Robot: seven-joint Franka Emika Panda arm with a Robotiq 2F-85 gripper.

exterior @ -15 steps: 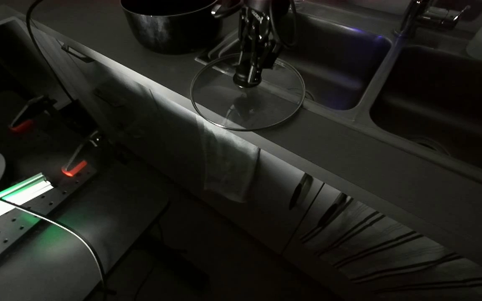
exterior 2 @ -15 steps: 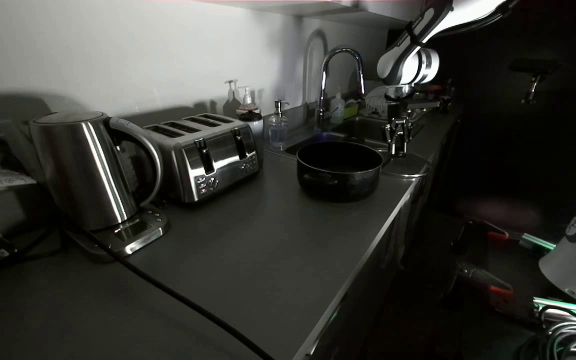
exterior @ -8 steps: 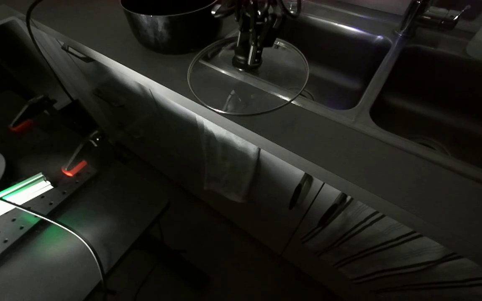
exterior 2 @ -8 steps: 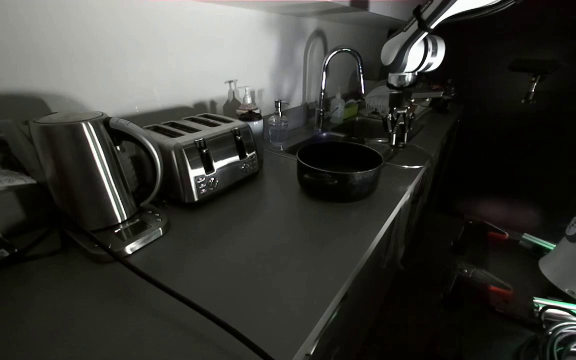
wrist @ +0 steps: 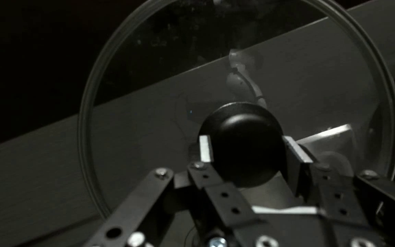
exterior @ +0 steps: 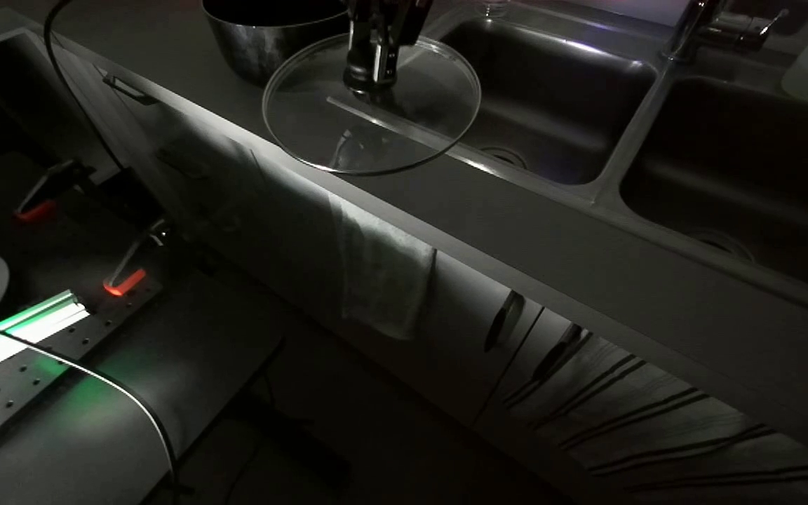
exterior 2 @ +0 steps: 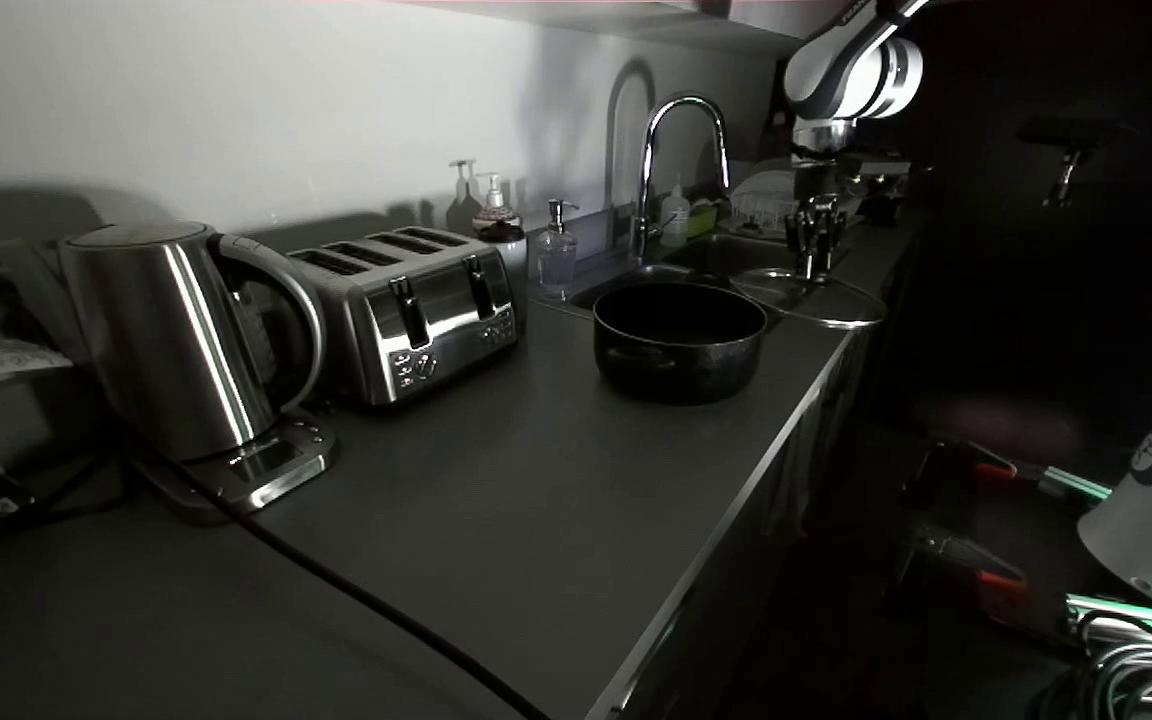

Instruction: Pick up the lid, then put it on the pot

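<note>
The lid, clear glass with a thin metal rim, shows in both exterior views (exterior: 421, 137) (exterior 2: 841, 305) and fills much of the wrist view (wrist: 139, 127). My gripper (exterior: 370, 73) is shut on the lid's dark round knob, with a finger on each side of it in the wrist view (wrist: 247, 149). The lid hangs above the counter beside the sink, slightly tilted in an exterior view. The dark pot (exterior 2: 681, 365) stands uncovered on the counter, apart from the lid. In an exterior view the pot (exterior: 253, 49) is partly cut off by the frame's top.
A double sink (exterior: 544, 105) with a tall faucet (exterior 2: 648, 150) lies behind the pot. A toaster (exterior 2: 416, 310), a kettle (exterior 2: 166, 340) and soap bottles (exterior 2: 556, 250) stand along the wall. A black cable (exterior 2: 356, 590) crosses the counter. The counter's front edge (exterior 2: 736, 520) runs near the pot.
My gripper has lifted the lid off the counter and raised it. In an exterior view, the lid has also shifted left, towards the pot's side. The pot has not moved.
</note>
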